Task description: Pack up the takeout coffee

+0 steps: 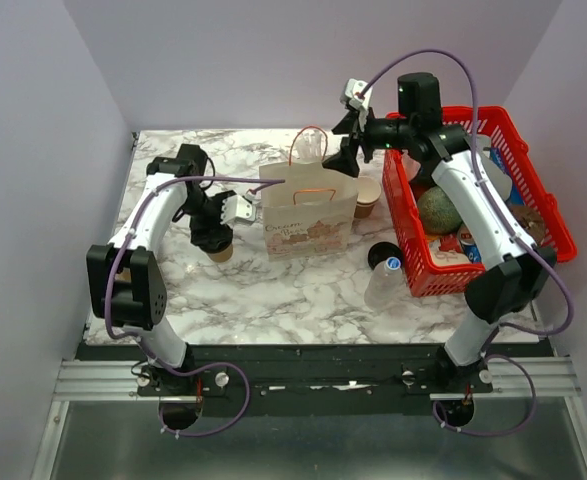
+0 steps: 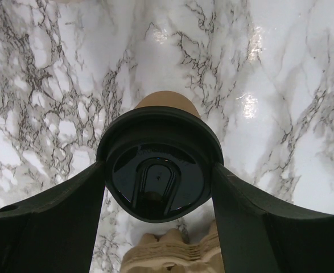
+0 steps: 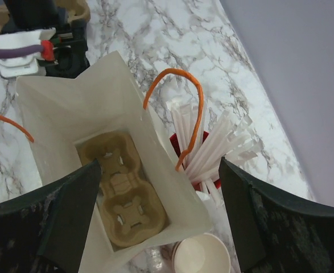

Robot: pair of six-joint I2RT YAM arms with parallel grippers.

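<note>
Left hand (image 1: 216, 238) straddles the takeout coffee (image 1: 221, 252) from above on the marble-veined tabletop (image 1: 303, 290). Its dark fingers (image 2: 58, 222), spread wide, press both sides of the round, glossy black lid (image 2: 155, 182). The tan kraft cup stands upright, long axis vertical, lid up, left of the white paper bag (image 1: 308, 215). Right hand (image 3: 160, 170) hangs wide open and empty over the bag's mouth, a moulded pulp carrier (image 3: 124, 193) inside.

Worktop (image 1: 303, 295): white marble.
Paper bag (image 1: 308, 215): upright, open-mouthed, orange handles.
Cup carrier (image 3: 124, 187): down inside the bag.
Red basket (image 1: 438, 280): right side.
Black lid (image 1: 381, 255): loose, beside the basket.
</note>
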